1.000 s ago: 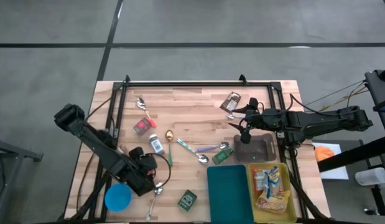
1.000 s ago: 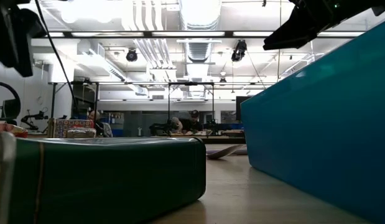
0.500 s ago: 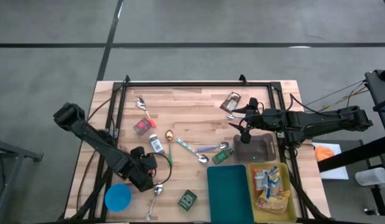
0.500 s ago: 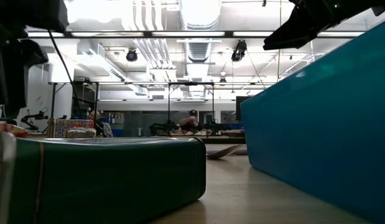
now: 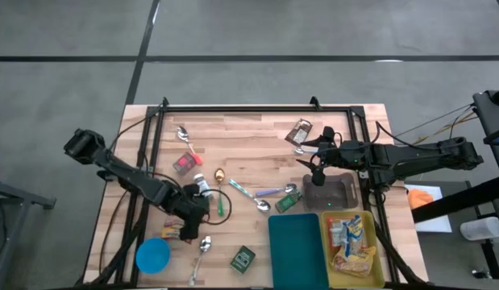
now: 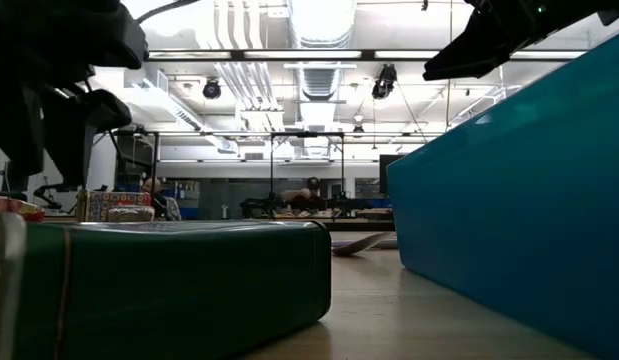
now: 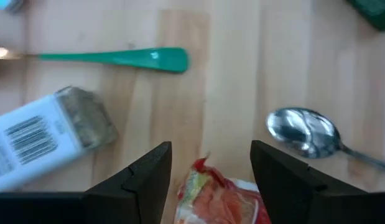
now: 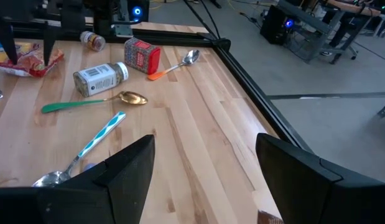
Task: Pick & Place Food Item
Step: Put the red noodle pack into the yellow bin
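Observation:
A red-orange snack packet (image 7: 220, 196) lies flat on the wood near the table's front left, beside a blue lid (image 5: 152, 255). My left gripper (image 7: 211, 168) points steeply down over the packet's end and is open, one finger on either side of it. I cannot see that they touch it. The right wrist view shows the same from afar: the left gripper (image 8: 27, 53) over the packet (image 8: 30, 65). My right gripper (image 8: 204, 186) waits open and empty above a dark grey tray (image 5: 334, 193) at the right.
Close to the left gripper lie a white spice jar (image 7: 43, 134), a green-handled spoon (image 7: 117, 58) and a silver spoon (image 7: 304, 130). A green tin (image 5: 243, 258), a teal box (image 5: 296, 250) and a yellow bin (image 5: 376, 246) holding snack packets stand along the near edge.
My left gripper has gone toward the table's far edge and slightly right. It has sunk and rolled about its own axis. The red-orange packet, hidden under the arm before, now shows beside the blue lid in the high view. My right arm has kept still.

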Controlling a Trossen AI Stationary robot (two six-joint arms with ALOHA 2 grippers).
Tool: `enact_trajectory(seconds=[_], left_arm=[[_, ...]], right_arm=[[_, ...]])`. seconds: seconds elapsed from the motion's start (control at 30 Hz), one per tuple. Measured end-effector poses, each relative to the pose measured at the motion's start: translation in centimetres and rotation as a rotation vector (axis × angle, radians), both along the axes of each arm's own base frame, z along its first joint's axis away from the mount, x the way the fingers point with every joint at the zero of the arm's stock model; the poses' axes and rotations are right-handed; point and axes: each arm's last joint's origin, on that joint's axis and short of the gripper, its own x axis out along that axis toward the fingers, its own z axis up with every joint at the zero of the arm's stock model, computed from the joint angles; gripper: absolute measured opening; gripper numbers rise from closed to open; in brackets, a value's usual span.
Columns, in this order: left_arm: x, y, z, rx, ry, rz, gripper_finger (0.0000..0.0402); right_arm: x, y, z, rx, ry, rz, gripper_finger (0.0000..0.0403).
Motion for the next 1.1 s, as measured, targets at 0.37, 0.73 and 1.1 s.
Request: enact_trajectory(seconds=[0.37,0.73,1.1], left_arm=[[-1.3,0.8,-0.4,-0.039,0.006,-0.014,0.0221],[-1.9,0.9,-2.8,-0.115,-0.017,-0.003,0.0221],[-2.4,1.2,-4.2,-0.142,-0.028,0.013,0.0221]], right_arm=[[0.0,0.0,0.0,0.0,0.0,0.0,0.0279],[0.0,0.0,0.0,0.0,0.0,0.0,0.0279],[0.0,0.0,0.0,0.0,0.0,0.0,0.0279]])
